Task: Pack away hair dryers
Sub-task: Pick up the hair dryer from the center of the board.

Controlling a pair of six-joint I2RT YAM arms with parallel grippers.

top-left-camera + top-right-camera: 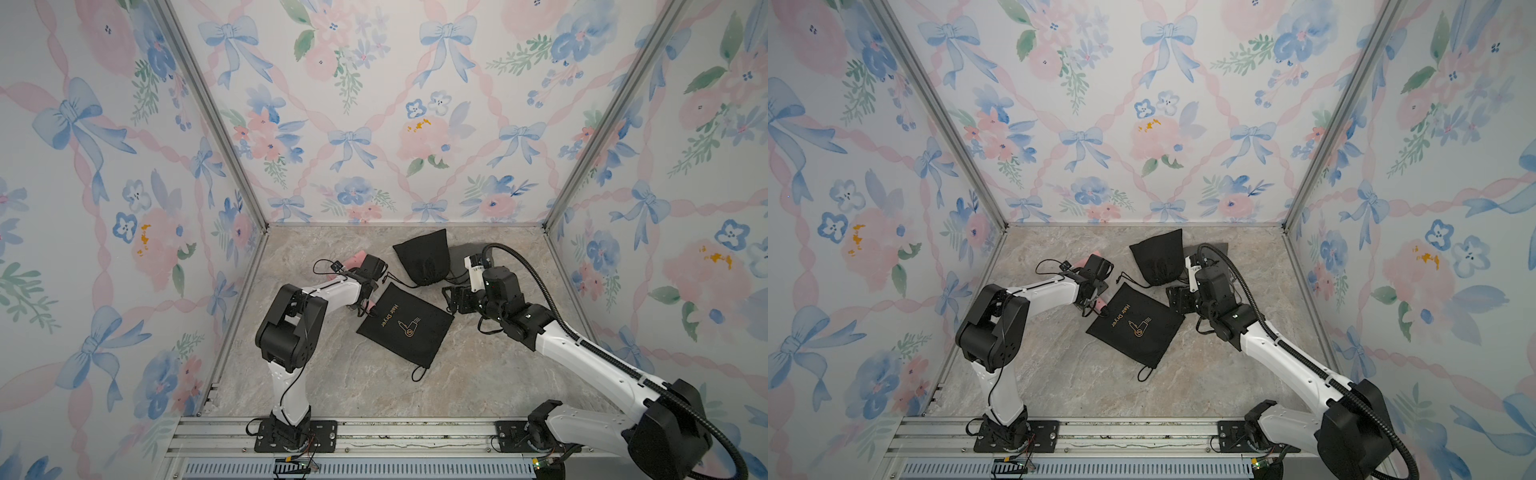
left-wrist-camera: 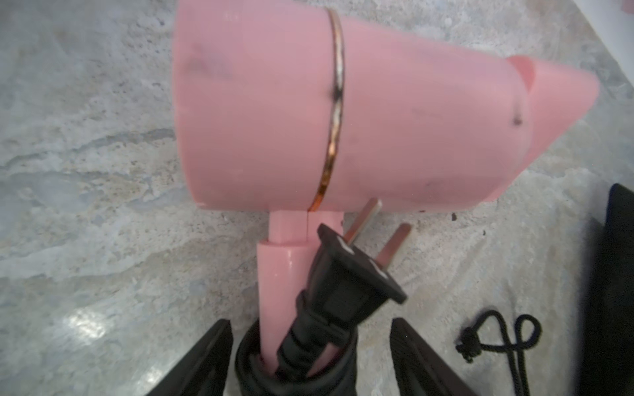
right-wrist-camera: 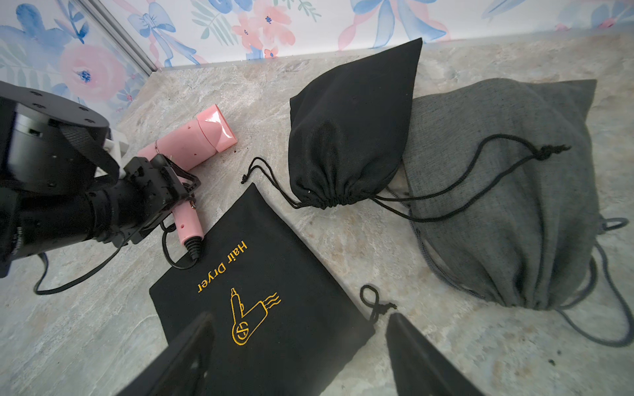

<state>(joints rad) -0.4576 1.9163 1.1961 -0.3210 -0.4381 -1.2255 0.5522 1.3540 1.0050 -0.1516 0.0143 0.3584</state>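
The left claw stands part-open astride the slim handle of the pink hair dryer, its pads not pressed on it; the dryer lies on the marbled bench at ten o'clock from the flat black pouch; the right claw gapes empty above that pouch. The glossy plastic and the springy cord bundle may let the handle twist or slip in a pinch; the loose two-pronged plug could snag the limp cloth.

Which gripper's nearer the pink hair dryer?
Left. The left gripper straddles the pink hair dryer at its cord-wrapped handle; the right gripper hangs over the flat black pouch, clear of the dryer.
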